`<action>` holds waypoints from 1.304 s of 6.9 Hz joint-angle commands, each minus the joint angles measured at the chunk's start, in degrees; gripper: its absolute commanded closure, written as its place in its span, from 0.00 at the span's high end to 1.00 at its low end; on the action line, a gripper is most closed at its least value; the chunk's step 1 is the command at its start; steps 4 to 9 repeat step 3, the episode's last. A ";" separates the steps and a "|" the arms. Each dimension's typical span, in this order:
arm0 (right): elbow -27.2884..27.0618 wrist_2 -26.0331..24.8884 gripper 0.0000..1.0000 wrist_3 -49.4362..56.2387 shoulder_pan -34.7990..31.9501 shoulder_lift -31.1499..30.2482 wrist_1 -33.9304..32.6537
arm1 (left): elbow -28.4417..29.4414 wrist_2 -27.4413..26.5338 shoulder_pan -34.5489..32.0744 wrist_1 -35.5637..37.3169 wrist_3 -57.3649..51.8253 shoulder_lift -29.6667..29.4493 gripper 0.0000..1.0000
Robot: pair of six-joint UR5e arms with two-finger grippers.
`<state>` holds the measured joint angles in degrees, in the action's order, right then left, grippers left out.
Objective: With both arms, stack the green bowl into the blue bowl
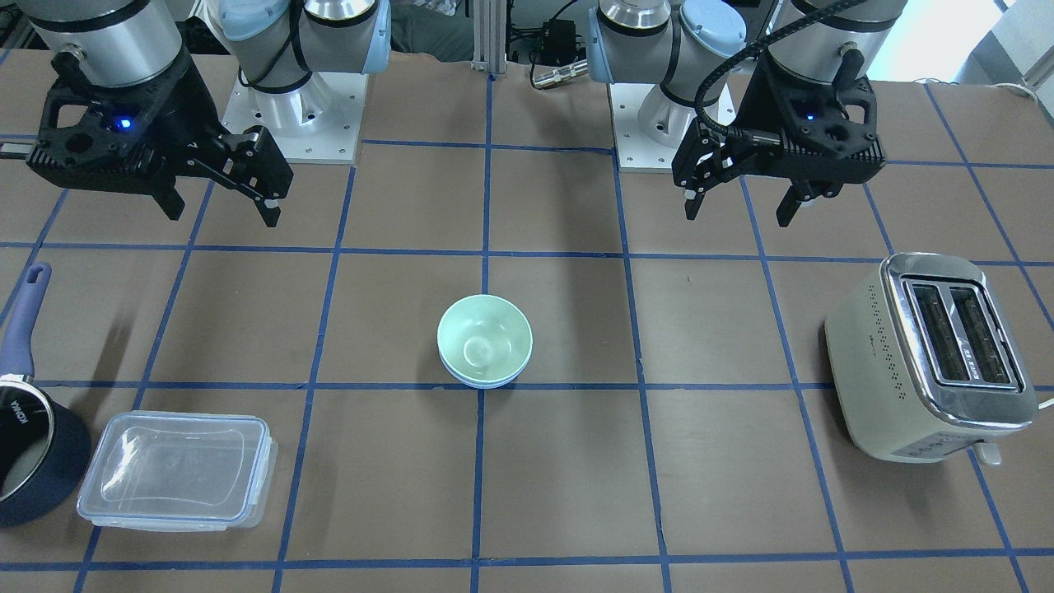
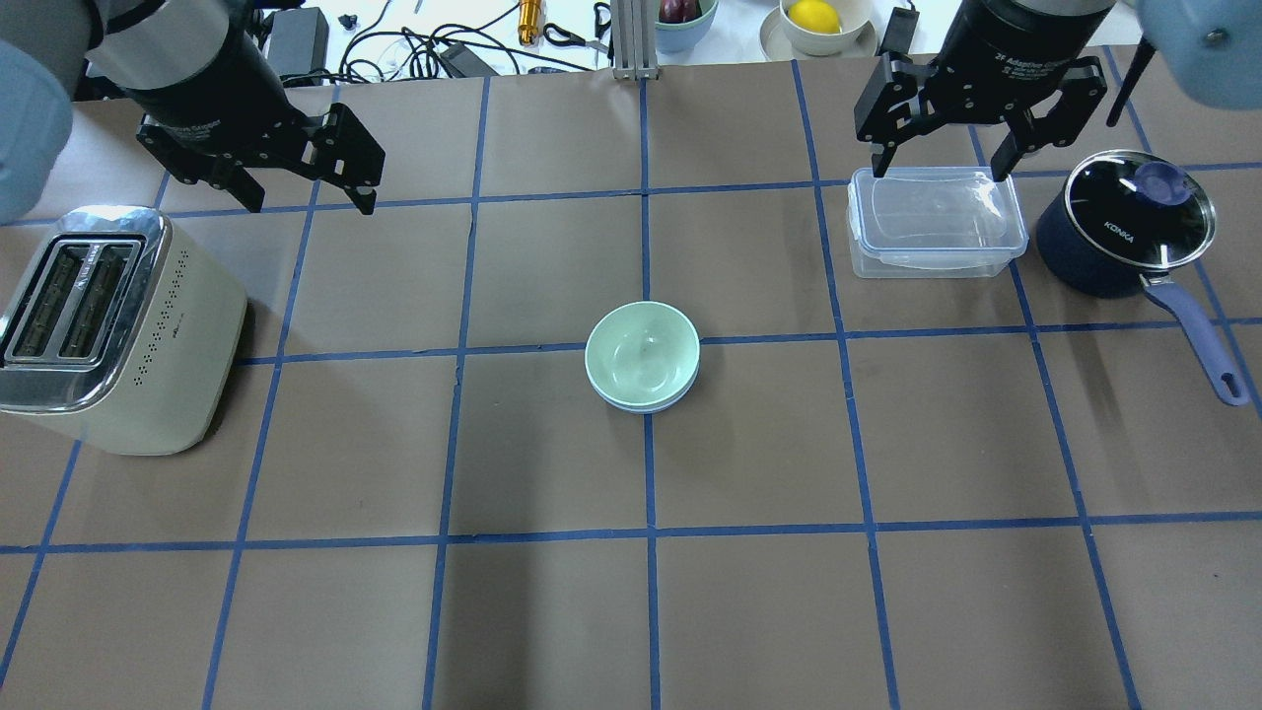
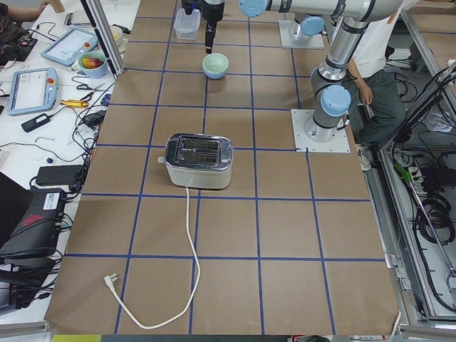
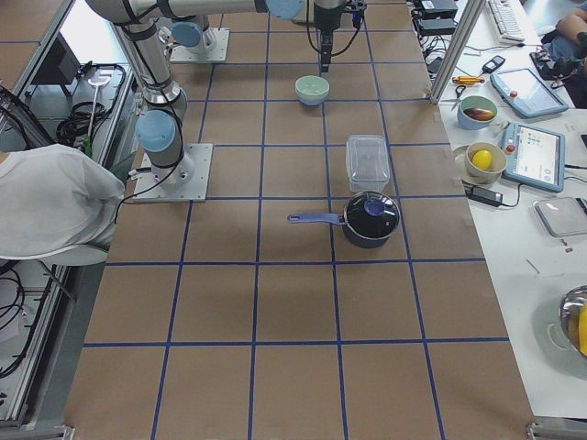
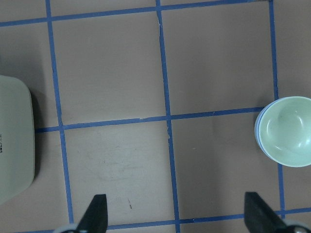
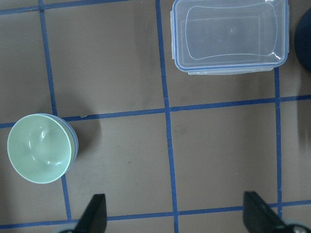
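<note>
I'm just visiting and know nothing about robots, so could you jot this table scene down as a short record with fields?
bowls: green bowl sits nested inside blue bowl, mid-table; only a blue edge shows beneath it
left gripper: open, empty, raised, well apart from the bowls
right gripper: open, empty, raised, well apart from the bowls
left end of table: cream two-slot toaster
right end: clear lidded plastic container, navy saucepan with glass lid
stacking: looks done

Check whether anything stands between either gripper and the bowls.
Nothing visible does. The green bowl already sits in the blue bowl; the left gripper and right gripper hang open, apart from them. Toaster, box and pot stand aside.
</note>
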<state>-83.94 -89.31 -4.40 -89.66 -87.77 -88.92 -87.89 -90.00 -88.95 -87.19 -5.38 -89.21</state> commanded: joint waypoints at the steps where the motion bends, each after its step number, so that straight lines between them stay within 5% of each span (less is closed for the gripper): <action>1: -0.17 -0.33 1.00 0.09 -0.08 -0.12 -0.03 | 0.00 0.00 0.00 0.00 -0.06 0.00 1.00; 9: -0.17 -0.33 1.00 0.18 -0.08 -0.12 0.06 | -0.26 0.00 -0.09 0.00 0.02 0.00 1.00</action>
